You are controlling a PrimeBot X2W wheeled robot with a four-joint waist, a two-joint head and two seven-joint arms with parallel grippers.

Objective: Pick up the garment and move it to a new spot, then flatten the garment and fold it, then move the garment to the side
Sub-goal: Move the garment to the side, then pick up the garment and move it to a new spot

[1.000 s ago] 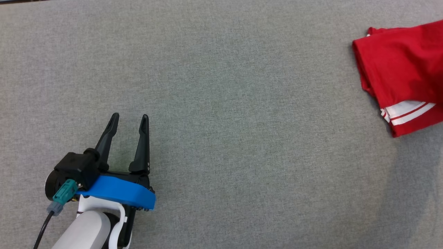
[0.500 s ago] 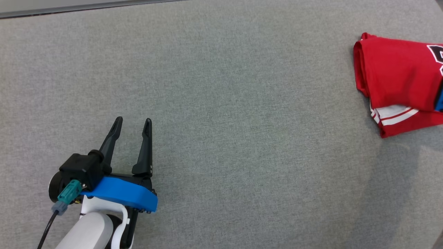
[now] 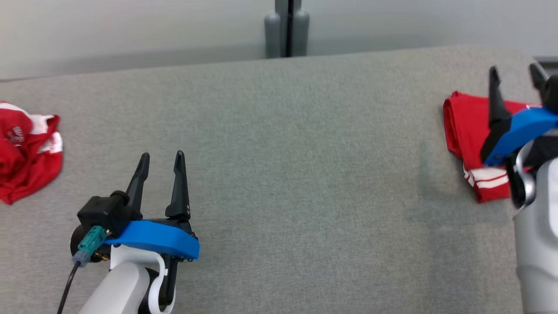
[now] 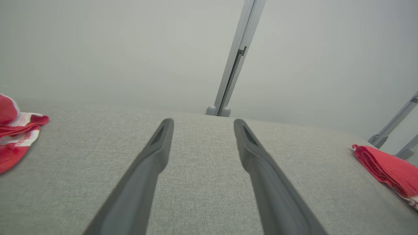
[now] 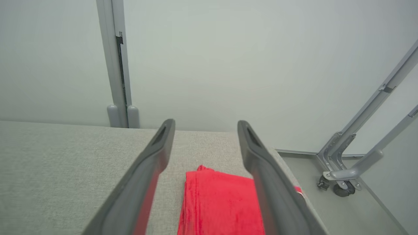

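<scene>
Grey table (image 3: 305,152), garment (image 3: 464,122) part-hidden behind right end effector (image 3: 514,69), left end effector (image 3: 162,155), both open, empty

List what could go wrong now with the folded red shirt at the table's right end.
1. The shirt lies close to the right edge of the table; a nudge could tip it onto the floor.
2. The open right gripper hovers over it; dipping low, it could snag and undo the fold.
</scene>
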